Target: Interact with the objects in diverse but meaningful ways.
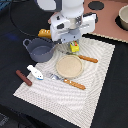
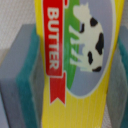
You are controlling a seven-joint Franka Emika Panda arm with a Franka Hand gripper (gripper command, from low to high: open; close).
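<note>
The end effector [image 1: 74, 46] hangs over the far edge of the striped mat [image 1: 95, 80], clamped on a yellow butter packet [image 1: 74, 48]. In the wrist view the butter packet [image 2: 75, 65] fills the frame, with a red "BUTTER" banner and a black-and-white cow, squeezed between the teal-padded fingers [image 2: 31, 75]. On the exterior view's left sits the grey-blue pot [image 1: 39, 49], with the orange-yellow bread block [image 1: 44, 33] just beyond it. A tan plate [image 1: 69, 66] lies near the mat's middle, a fork [image 1: 67, 81] on its near side and a knife [image 1: 87, 58] on its far side. The white-and-blue piece [image 1: 35, 73] and brown stick [image 1: 23, 77] lie across the mat's left edge.
</note>
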